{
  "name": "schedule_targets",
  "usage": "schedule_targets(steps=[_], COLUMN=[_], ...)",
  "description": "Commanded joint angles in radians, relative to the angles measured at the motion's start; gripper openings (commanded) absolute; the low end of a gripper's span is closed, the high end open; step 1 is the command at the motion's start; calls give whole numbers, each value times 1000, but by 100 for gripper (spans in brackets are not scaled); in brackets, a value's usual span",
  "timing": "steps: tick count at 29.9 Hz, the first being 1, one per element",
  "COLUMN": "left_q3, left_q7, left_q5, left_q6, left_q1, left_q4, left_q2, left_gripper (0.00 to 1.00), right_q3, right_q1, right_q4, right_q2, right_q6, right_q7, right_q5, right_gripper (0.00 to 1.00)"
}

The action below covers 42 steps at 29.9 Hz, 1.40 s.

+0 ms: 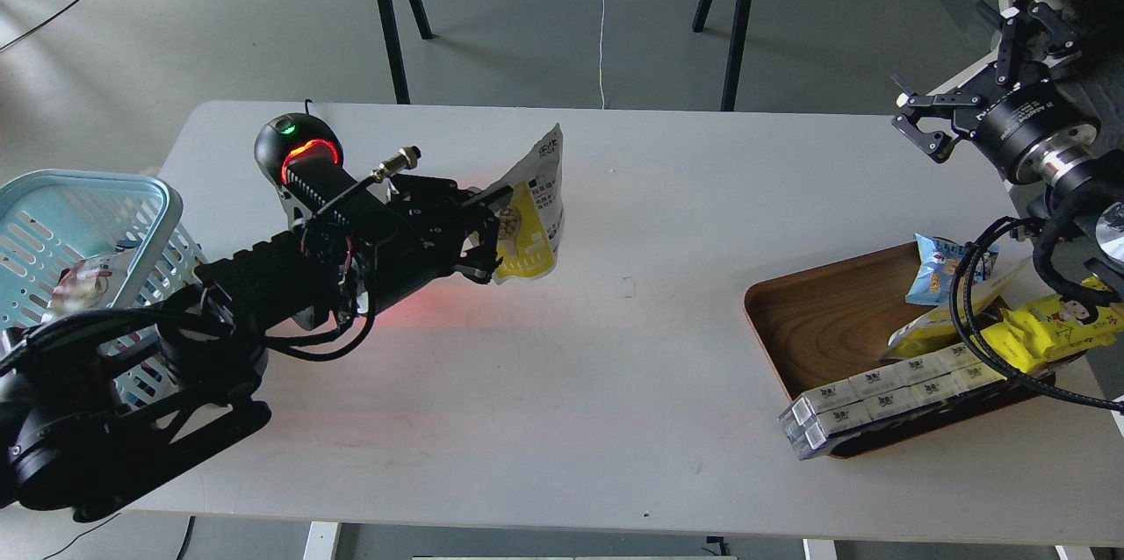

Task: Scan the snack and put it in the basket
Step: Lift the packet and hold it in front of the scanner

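Left gripper (pixel 488 237) clamps the snack (pixel 530 218), a yellow-and-white pouch held tilted above the table (pixel 615 367), just right of a black scanner (pixel 299 152) showing a red ring and green light; a red glow falls on the table below. The basket (pixel 105 200) stands at the table's left edge with a packet (pixel 83 283) inside. Right gripper (pixel 920 123), fingers spread and empty, hangs above the far right, behind a wooden tray (pixel 817 323) of packets.
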Motion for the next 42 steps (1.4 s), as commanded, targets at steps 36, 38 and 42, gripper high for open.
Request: schedule_targets(steps=[36, 38, 42], left_q3=[-6, -6, -6], left_q7=[-163, -161, -155], left_q5=[-34, -34, -35], left_q6=[-95, -124, -149], left_q1=[-74, -87, -109], left_q4=[-4, -4, -2], left_q2=[215, 212, 204], left_gripper=[1, 1, 1], right_q3=[-2, -2, -2], right_q1=[8, 8, 6], right_q4=[-16, -16, -16], right_q2=[34, 34, 35], right_q6=[-2, -2, -2], right_q7=[0, 0, 0], right_q5=[-1, -1, -12], right_gripper=[98, 98, 98])
